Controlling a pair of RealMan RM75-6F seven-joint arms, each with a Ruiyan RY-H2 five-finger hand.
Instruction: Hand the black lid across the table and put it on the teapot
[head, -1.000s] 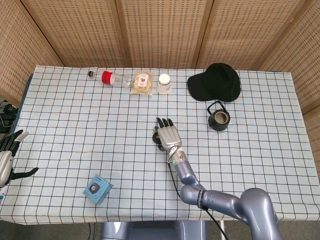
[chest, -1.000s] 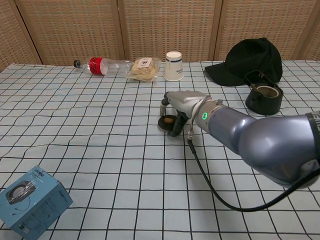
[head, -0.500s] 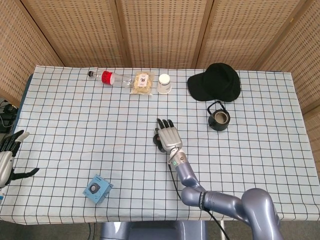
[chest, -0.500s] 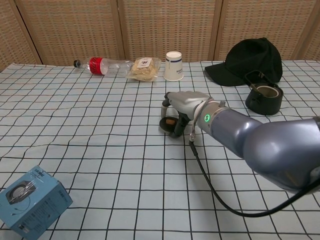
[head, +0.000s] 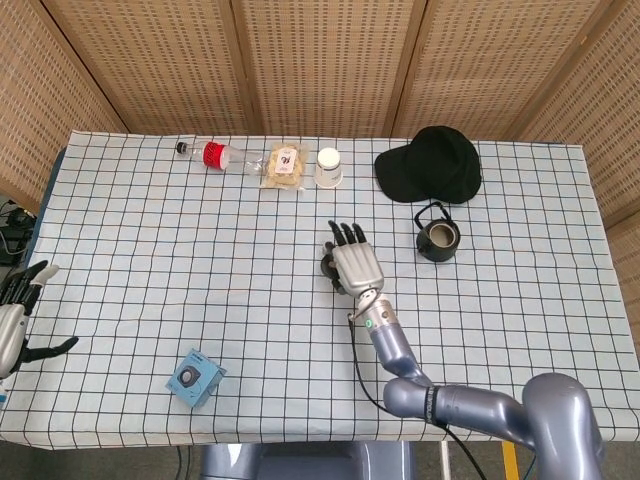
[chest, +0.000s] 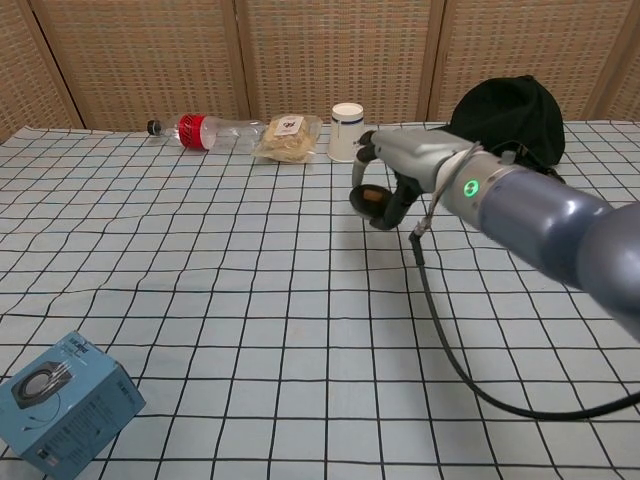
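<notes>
**A:** Your right hand (chest: 400, 170) has the black lid (chest: 368, 201) pinched under its curled fingers, clear of the checked tablecloth (head: 180, 250), near the middle of the table. The teapot (head: 438, 238) stands to its right, near the black cap (head: 430, 165). Carry the lid level and high enough to clear the teapot's raised wire handle.

**B:** Which side would you come in from?

**A:** From the open side of that handle. In the head view it arches over the far part of the rim, so bring the lid in low from the near side, centre it over the opening, and only then let the fingers part. Don't drop it from height; a tilted lid may catch on the rim.

**B:** How does the lid look?

**A:** A small dark disc, held a little tilted in the chest view, with a brownish patch showing on its face. Most of it shows beside the fingers, but I can't tell how firmly the thumb bears on it.

**B:** And the other hand?

**A:** Your left hand (head: 20, 310) sits at the table's left edge, fingers spread, holding nothing.
</notes>
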